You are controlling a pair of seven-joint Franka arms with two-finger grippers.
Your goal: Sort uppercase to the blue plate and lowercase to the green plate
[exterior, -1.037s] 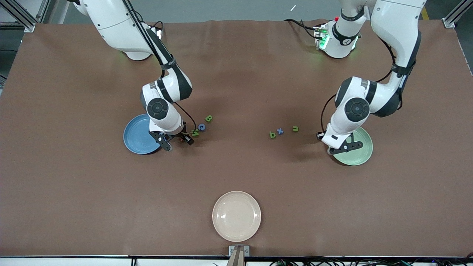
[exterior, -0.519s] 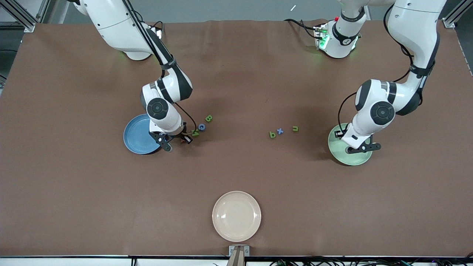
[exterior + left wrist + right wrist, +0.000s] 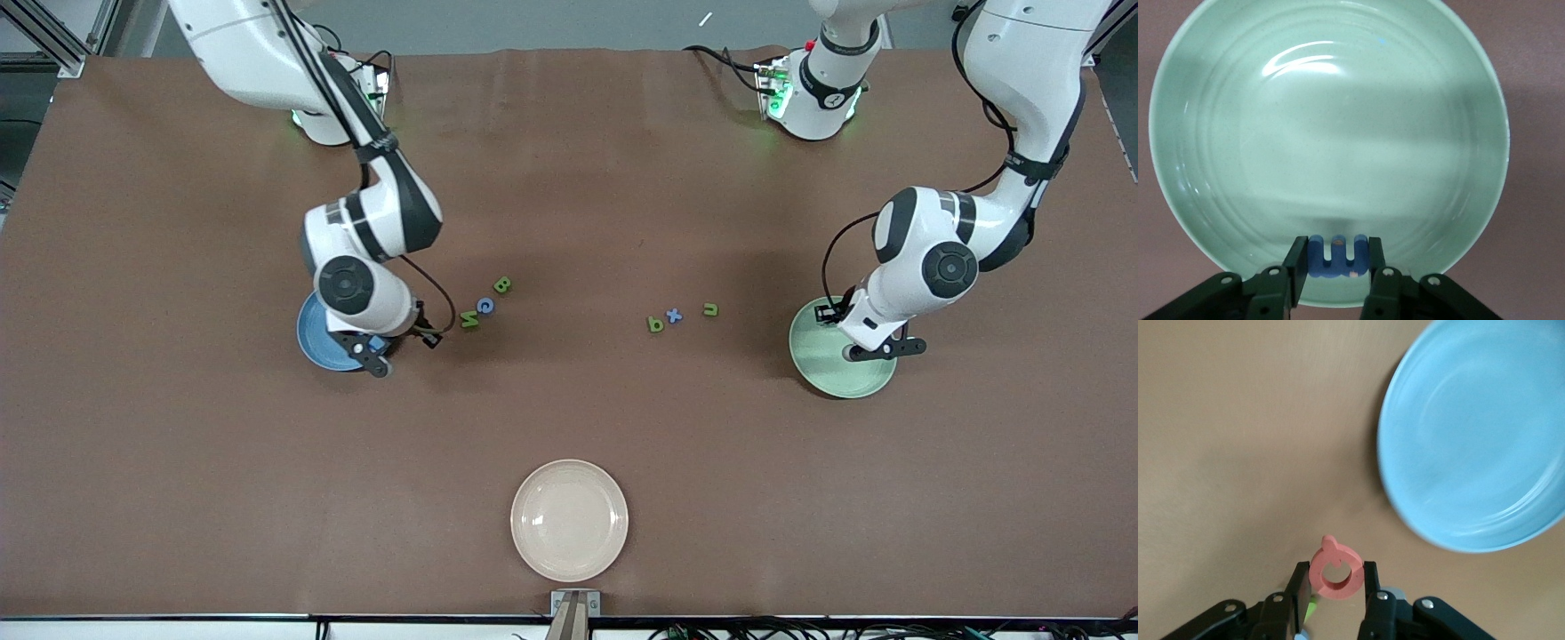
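**Ana:** Front view first: what differs from a second ago?

**Ben:** Both arms have shifted. The right hand (image 3: 380, 354) was over bare tabletop (image 3: 178, 462) just beside the blue plate (image 3: 318, 342); it has swung toward the right arm's end but still hangs over bare tabletop beside that plate. The left hand (image 3: 876, 348) has gone from one edge of the green plate (image 3: 827, 364) to over the plate's inside.

**Ana:** What does each hand carry?

**Ben:** The right wrist view shows its fingers (image 3: 1298, 587) clamped on the red Q (image 3: 1335, 570), with brown tabletop under the letter and the blue plate's rim just beside it. The left wrist view shows the left hand's fingers (image 3: 1297, 261) clamped on the blue m (image 3: 1336, 256), which sits over the green plate's rim.

**Ana:** The loose letters?

**Ben:** Unmoved. Green N (image 3: 468, 321), blue C (image 3: 485, 305) and green B (image 3: 502, 284) lie in a slanting row near the right hand, on its side toward the table's middle. Green p (image 3: 655, 324), blue x (image 3: 674, 315) and green u (image 3: 710, 309) lie well apart from the left hand.

**Ana:** Room to move?

**Ben:** Open tabletop lies around both plates; the cream plate (image 3: 569, 520) sits near the front edge, far from both hands.
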